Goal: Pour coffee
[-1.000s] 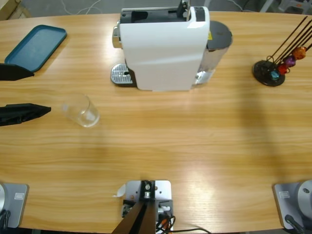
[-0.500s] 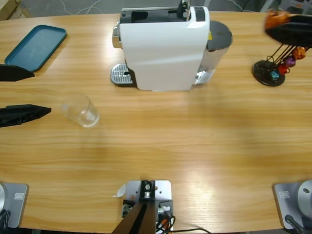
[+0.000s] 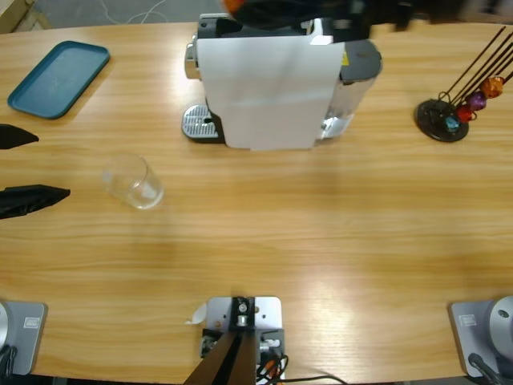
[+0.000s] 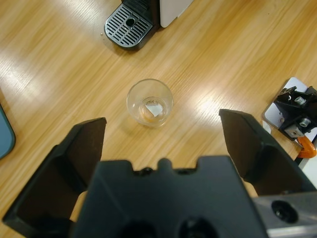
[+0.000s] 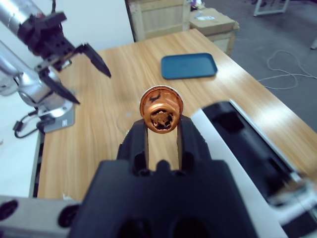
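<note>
I see my left end effector (image 3: 28,164) spread wide at the tabletop's (image 3: 321,241) edge, just beside the empty glass (image 3: 133,181) — no coffee shows in it; my right end effector (image 5: 162,130) pinches an orange capsule (image 5: 161,109) above the white coffee machine (image 3: 268,80); blue tray (image 3: 58,78) and capsule rack (image 3: 449,116) sit apart.

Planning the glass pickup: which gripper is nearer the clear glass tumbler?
Left. The left gripper sits open just beside the tumbler; the right gripper, holding an orange capsule, is over the coffee machine.
</note>
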You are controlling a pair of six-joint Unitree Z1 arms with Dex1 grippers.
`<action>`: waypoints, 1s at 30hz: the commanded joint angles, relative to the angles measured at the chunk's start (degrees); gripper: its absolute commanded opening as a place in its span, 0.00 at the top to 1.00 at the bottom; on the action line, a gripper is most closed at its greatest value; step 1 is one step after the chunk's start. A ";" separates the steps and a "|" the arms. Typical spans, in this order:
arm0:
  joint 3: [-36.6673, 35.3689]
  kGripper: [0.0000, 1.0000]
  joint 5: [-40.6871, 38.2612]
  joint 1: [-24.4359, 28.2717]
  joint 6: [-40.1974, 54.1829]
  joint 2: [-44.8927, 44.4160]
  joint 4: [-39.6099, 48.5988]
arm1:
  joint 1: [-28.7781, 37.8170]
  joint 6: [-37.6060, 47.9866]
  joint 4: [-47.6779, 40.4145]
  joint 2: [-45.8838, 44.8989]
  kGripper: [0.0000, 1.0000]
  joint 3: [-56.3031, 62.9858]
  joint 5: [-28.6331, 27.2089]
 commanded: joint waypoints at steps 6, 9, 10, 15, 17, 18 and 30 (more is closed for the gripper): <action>2.82 0.01 0.68 -0.50 -1.04 -2.71 0.73 | 1.11 4.66 -8.46 12.16 0.86 -2.92 -0.57; 3.10 0.01 0.68 -0.50 -1.04 -2.70 0.61 | 1.11 5.24 -9.32 12.97 0.86 -2.42 -1.42; 3.10 0.01 0.68 -0.50 -1.04 -2.66 0.56 | 1.10 5.63 -9.90 13.14 0.86 -2.04 -1.75; 3.38 0.01 0.61 -0.50 -1.09 -2.82 0.47 | -0.96 8.21 -12.70 14.28 0.86 -1.18 -2.79; 3.47 0.01 0.59 -0.50 -1.13 -2.89 0.47 | -1.40 8.21 -12.70 14.86 0.86 -1.04 -3.68; 3.54 0.01 0.59 -0.50 -1.13 -2.99 0.47 | -1.52 8.21 -12.70 15.00 0.86 -0.77 -4.18; 4.10 0.00 0.59 -0.50 -1.13 -2.87 -0.06 | -1.79 8.12 -12.87 15.25 0.86 1.48 -8.38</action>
